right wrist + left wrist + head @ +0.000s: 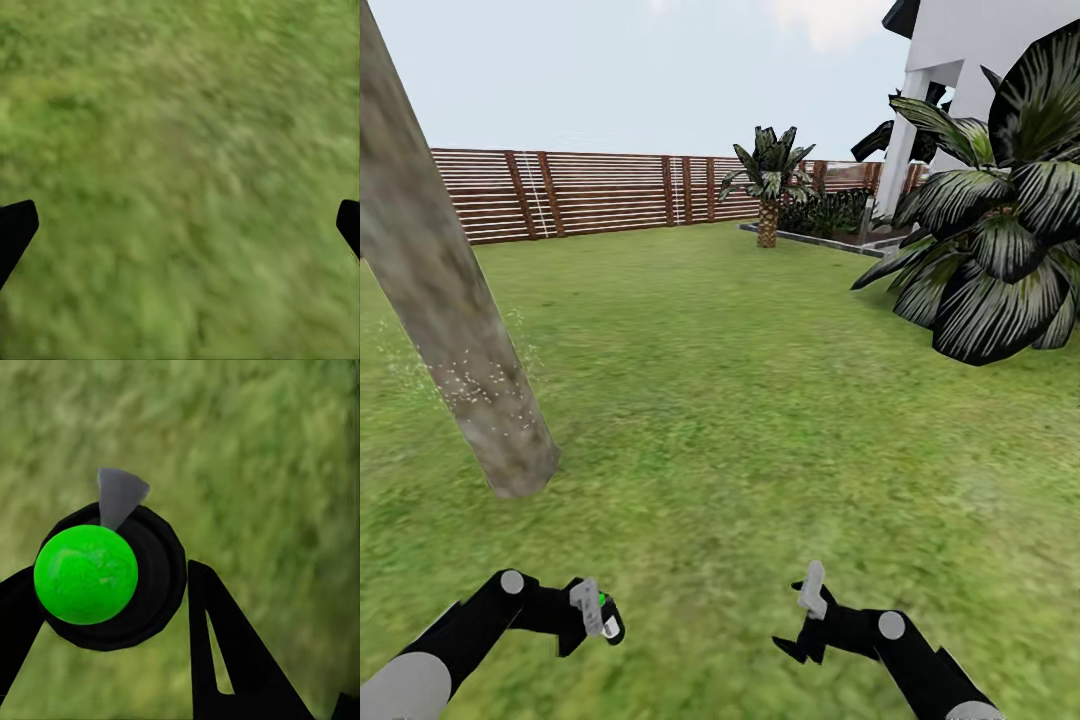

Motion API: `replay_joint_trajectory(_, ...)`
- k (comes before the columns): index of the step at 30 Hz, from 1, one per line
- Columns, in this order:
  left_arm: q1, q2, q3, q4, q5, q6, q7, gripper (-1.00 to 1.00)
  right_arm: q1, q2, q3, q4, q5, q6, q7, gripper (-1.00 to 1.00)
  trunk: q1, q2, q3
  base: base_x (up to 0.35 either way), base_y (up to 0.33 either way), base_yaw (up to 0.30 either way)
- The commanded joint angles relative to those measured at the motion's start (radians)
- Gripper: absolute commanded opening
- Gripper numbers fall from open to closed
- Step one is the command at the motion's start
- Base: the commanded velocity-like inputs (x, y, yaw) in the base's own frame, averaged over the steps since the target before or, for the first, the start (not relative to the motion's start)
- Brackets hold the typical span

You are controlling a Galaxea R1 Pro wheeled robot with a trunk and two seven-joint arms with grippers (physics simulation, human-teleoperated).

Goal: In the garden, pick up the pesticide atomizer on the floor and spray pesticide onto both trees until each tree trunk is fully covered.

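Atomizer (86, 574) apparently between left fingers (232, 660); one speckled trunk (450, 300) nearby.

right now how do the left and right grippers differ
The left gripper is closed around the atomizer, a black body with a bright green round part; the right gripper holds nothing. The left gripper's fingers sit close together, while the right gripper's fingers are spread wide, with bare grass between them. Both are black and hang low over the lawn.
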Motion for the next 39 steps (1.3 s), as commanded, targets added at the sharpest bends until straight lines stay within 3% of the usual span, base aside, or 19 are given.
replay_joint_trajectory(1, -0.002, -0.013, -0.004, -0.001, -0.009, -0.002, -0.001, -1.0, -0.001, 0.006, 0.027, -0.022, 0.01, -0.003, 0.012, 1.0, 0.0, 0.0, -0.001, 0.0, 0.0, 0.0)
replay_joint_trajectory(2, -0.004, -0.023, -0.005, 0.0, -0.012, -0.001, 0.0, -1.0, -0.001, 0.008, 0.057, -0.031, 0.01, -0.002, 0.023, -1.0, 0.0, 0.0, -0.001, 0.0, 0.0, 0.0)
replay_joint_trajectory(3, -0.006, -0.036, -0.006, 0.001, -0.017, 0.0, 0.0, -1.0, -0.001, 0.01, 0.093, -0.042, 0.01, -0.002, 0.031, -1.0, 0.0, 0.0, -0.001, 0.0, 0.0, 0.0)
replay_joint_trajectory(5, -0.009, -0.061, -0.006, 0.003, -0.054, 0.014, 0.001, -1.0, -0.001, 0.011, 0.125, -0.065, 0.009, 0.004, 0.041, -1.0, 0.0, 0.0, -0.001, 0.0, 0.0, 0.0)
replay_joint_trajectory(8, -0.01, -0.107, -0.006, 0.002, -0.132, 0.067, 0.0, -1.0, -0.002, 0.03, 0.138, -0.125, 0.009, 0.038, 0.063, -1.0, 0.0, 0.0, -0.001, 0.0, 0.0, 0.0)
replay_joint_trajectory(10, -0.01, -0.147, -0.006, 0.001, -0.186, 0.081, -0.001, -1.0, -0.002, 0.065, 0.141, -0.152, 0.011, 0.07, 0.081, -1.0, 0.0, 0.0, -0.001, 0.0, 0.0, 0.0)
replay_joint_trajectory(11, -0.011, -0.155, -0.006, 0.001, -0.197, 0.082, -0.001, -1.0, -0.002, 0.075, 0.141, -0.156, 0.014, 0.075, 0.084, -1.0, 0.0, 0.0, -0.001, 0.0, 0.0, 0.0)
replay_joint_trajectory(13, -0.011, -0.174, -0.006, 0.001, -0.228, 0.084, -0.013, -1.0, -0.003, 0.104, 0.142, -0.176, 0.069, 0.085, 0.107, -1.0, 0.0, 0.0, -0.001, 0.0, 0.0, 0.0)
replay_joint_trajectory(15, -0.013, -0.185, -0.006, 0.0, -0.247, 0.091, -0.029, -1.0, -0.003, 0.14, 0.142, -0.19, 0.164, 0.089, 0.138, -1.0, 0.0, 0.0, -0.001, 0.0, 0.0, 0.0)
replay_joint_trajectory(18, -0.018, -0.202, -0.006, 0.0, -0.26, 0.105, -0.034, -1.0, -0.004, 0.169, 0.142, -0.196, 0.202, 0.09, 0.148, -1.0, 0.0, 0.0, -0.001, 0.0, 0.0, 0.0)
replay_joint_trajectory(22, -0.019, -0.236, -0.006, 0.0, -0.322, 0.111, -0.035, -1.0, -0.007, 0.176, 0.141, -0.231, 0.208, 0.091, 0.15, -1.0, 0.0, 0.0, -0.001, 0.0, 0.0, 0.0)
replay_joint_trajectory(30, -0.02, -0.274, -0.004, -0.001, -0.337, 0.113, -0.028, -1.0, -0.009, 0.184, 0.14, -0.26, 0.204, 0.091, 0.15, -1.0, 0.0, 0.0, -0.001, 0.0, 0.0, 0.0)
replay_joint_trajectory(39, -0.034, -0.291, 0.001, -0.003, -0.322, 0.109, -0.031, -1.0, -0.011, 0.184, 0.14, -0.261, 0.204, 0.091, 0.15, -1.0, 0.0, 0.0, -0.001, 0.0, 0.0, 0.0)
